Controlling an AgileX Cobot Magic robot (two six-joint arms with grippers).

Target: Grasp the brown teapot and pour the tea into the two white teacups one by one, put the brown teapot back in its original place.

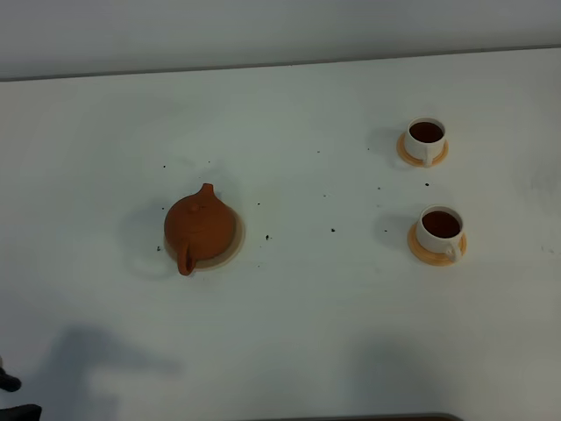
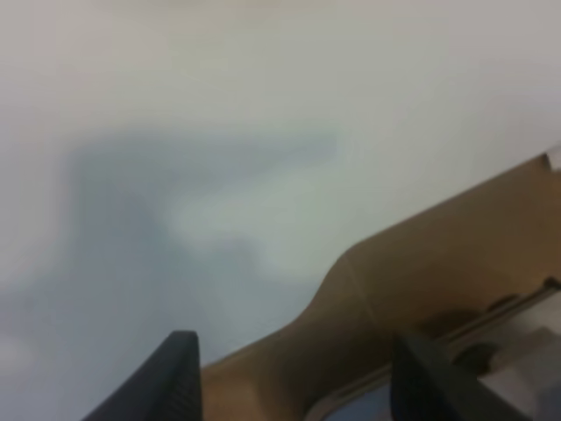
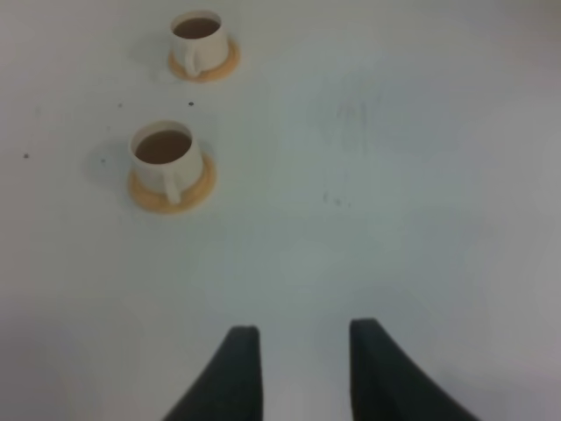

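Pincer status first: the left pincer [image 2: 294, 377] is standing with its jaws spread wide and nothing between them, hanging over bare surface near the front edge, well apart from every task item. The right pincer [image 3: 302, 368] is likewise gripping nothing, its jaws set apart with a clear gap showing between them.

The brown teapot [image 1: 200, 228] is sitting upright on its pale beige coaster [image 1: 235, 246], left of centre on the white surface [image 1: 298, 333], with the spout pointing toward the far side and the stubby handle toward the front. A narrow crescent of coaster is showing at the pot's right side — the pot is resting within its rim.

Well apart to the right, the far teacup [image 1: 426, 139] and the near teacup [image 1: 439, 230] are each standing on an orange saucer. Both are showing dark tea, in the overhead view and in the right wrist view alike.

Judgement: both pours and the return of the pot are looking complete, so the step in hand is the closing retreat. No further grasp is being called for — only keeping both arms clear of the pot and cups.

Small dark specks are lying scattered on the surface between the pot and the cups.
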